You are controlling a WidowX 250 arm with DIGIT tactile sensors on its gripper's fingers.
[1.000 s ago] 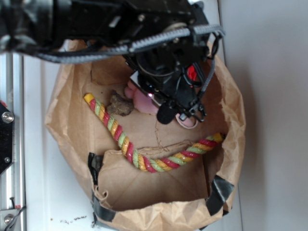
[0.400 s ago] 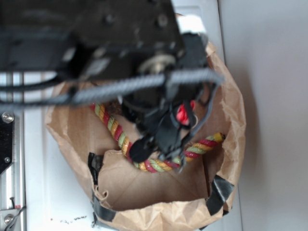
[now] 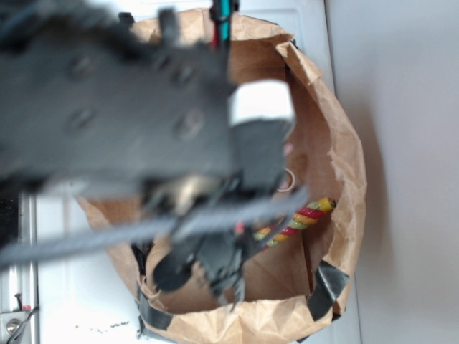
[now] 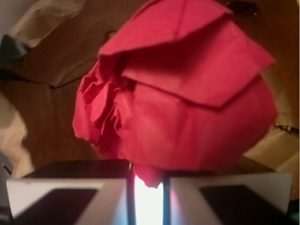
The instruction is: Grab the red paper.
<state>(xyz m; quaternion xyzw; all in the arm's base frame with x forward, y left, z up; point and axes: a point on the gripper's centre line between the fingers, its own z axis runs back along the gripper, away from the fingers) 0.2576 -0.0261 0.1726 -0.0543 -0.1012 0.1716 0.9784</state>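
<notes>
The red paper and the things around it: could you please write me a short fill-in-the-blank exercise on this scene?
1. In the wrist view, the wad held at the end effector is coloured ____.
2. The twisted rope lies inside a brown ____ bag.
3. In the wrist view, the red paper looks crumpled, not ____.
4. In the exterior view, the blurred black ____ hides most of the bag's inside.

Missing words: red; paper; flat; arm

Setting: lab bench, my workspace. White tabletop (image 3: 72,315), plain grey wall (image 3: 409,172), bolted aluminium rail (image 3: 13,315) at table edge. Brown paper bag (image 3: 337,165) serves as bin holding test props, e.g. rope (image 3: 305,215).
</notes>
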